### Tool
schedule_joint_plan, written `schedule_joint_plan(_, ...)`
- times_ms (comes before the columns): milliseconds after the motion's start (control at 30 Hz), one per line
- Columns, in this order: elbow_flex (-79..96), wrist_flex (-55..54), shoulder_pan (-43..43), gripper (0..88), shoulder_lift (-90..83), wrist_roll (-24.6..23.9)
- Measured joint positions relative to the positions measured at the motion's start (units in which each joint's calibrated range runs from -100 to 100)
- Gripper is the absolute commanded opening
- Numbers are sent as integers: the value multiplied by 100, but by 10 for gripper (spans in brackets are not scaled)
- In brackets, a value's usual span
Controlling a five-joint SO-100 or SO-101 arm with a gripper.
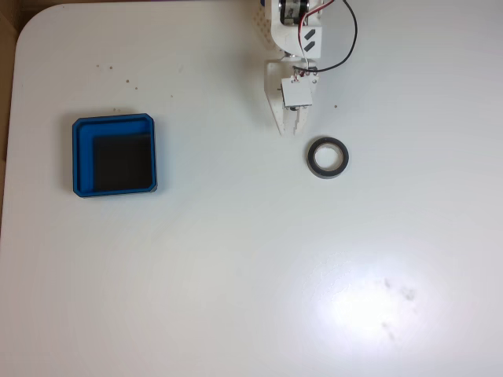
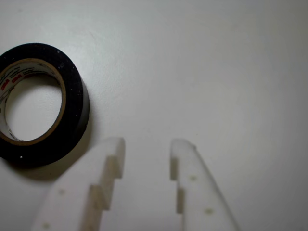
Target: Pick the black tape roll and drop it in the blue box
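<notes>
White surface carries everything; a bright glare patch sits on it toward the lower right of the fixed view, with a few faint smudges beside the glare and small dark specks above the box.

Blue box: shallow square tray, rounded corners, black square floor. It lies flat on the surface, well to the left of the tape roll in the fixed view. Nothing lies inside it.

Arm: white plastic body entering from the top edge of the fixed view, above and slightly left of the tape roll. Red and black wires loop off its right side. It points down the picture toward the roll.

Gripper: tip is near the tape roll, just up and left of it in the fixed view, not touching. In the wrist view the gripper rises from the bottom edge, and its two white stepped fingers stand apart with bare surface showing in the gap between them. Nothing is held.

Black tape roll: lies flat on the surface, open centre facing up, black outer band with a tan inner rim. In the wrist view the black tape roll sits to the left of the fingers, outside the gap, close beside the left-hand fingertip with a narrow strip of surface between. Printed marks show on its inner rim, too small to read.
</notes>
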Motion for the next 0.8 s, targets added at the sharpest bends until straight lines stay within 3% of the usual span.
schedule_joint_plan(600,0,0,0,31,0,0)
schedule_joint_plan(800,0,0,-643,31,0,0)
